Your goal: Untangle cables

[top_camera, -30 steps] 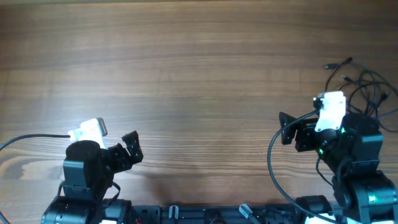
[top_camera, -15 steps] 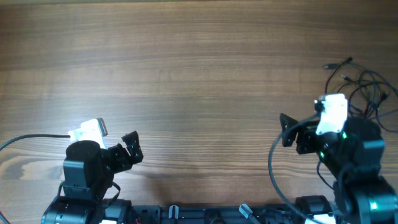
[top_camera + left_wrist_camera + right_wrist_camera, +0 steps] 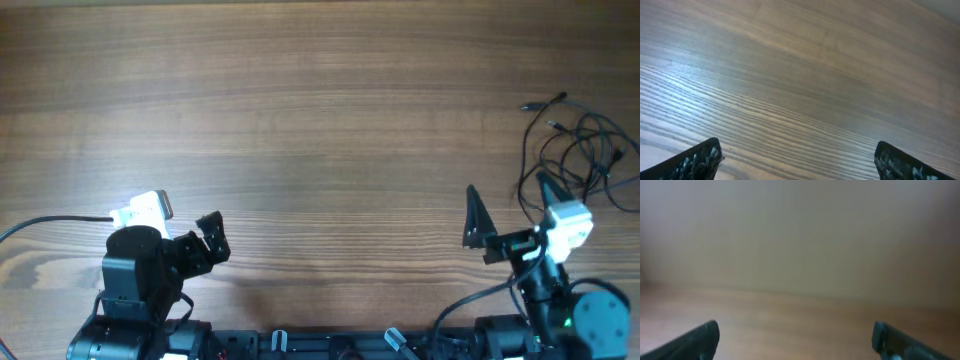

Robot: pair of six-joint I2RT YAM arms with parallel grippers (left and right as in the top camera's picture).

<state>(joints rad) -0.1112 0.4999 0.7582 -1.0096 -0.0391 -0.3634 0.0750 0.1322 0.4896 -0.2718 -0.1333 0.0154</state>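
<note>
Left claw (image 3: 208, 240): jaws spread wide, nothing between them
Left fingertips (image 3: 702, 159): dark, at the two lower corners of the wrist view, with only bare wood grain in the gap
Right claw (image 3: 508, 212): jaws spread wide as well, gripping nothing
Right fingertips (image 3: 704, 339): at the two lower corners of the wrist view (a blurred one), with a pale wall and a strip of wood ahead
Cables (image 3: 583, 150): thin dark cords in a loose tangle of overlapping loops, just ahead of the right claw and out to its right
Cable ends: a few small plugs stick out of the tangle on the side farthest from the right claw, and one plugged end reaches out ahead, roughly in line with that claw
Contact: the right claw's outer finger overlaps the nearest loops when seen from above; whether it touches them cannot be told
Cables from the left claw: well apart, far off to its right across the bench (image 3: 320, 110)
Grip on the cables: none lies between either claw's jaws
Black wire (image 3: 50, 222): thicker, runs from the left arm off to the left claw's left
</note>
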